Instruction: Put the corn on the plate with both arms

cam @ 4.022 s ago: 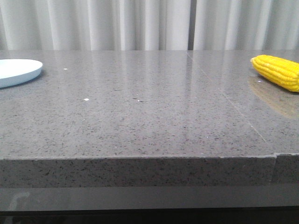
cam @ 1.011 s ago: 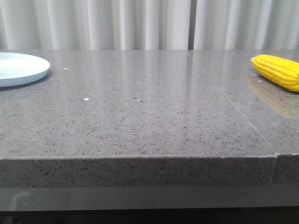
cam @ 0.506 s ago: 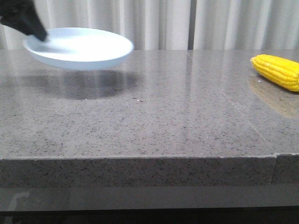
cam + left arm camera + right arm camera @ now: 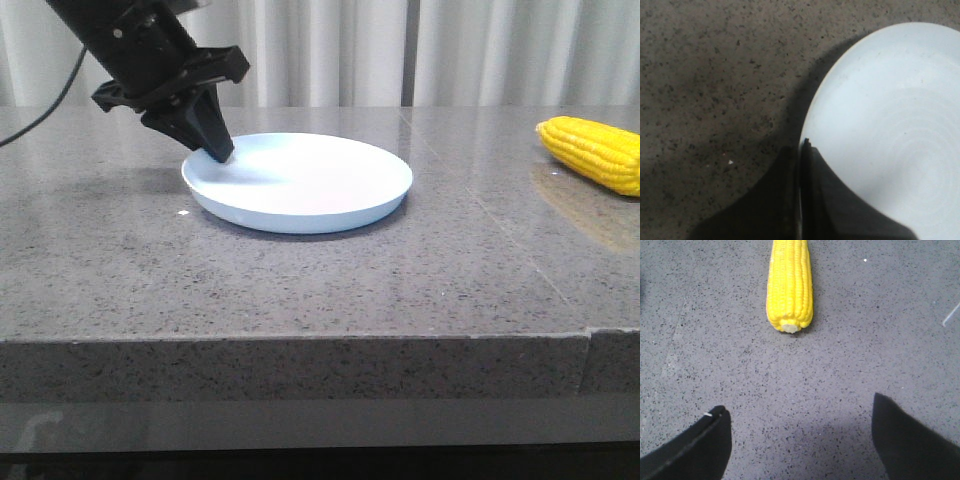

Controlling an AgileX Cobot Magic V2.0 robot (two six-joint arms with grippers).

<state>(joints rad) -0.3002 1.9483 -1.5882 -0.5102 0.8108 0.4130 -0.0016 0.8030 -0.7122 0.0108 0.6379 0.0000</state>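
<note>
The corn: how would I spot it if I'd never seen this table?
Look along the grey speckled table to its far right side, well away from the plate. The corn lies there on its side, untouched, the only bright yellow thing with rows of kernels.

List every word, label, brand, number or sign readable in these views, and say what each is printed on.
None: no readable text anywhere.
The plate is plain.
The corn has only kernels.
The left gripper is unmarked black.
The right gripper is too.
The table has only speckles.
</note>
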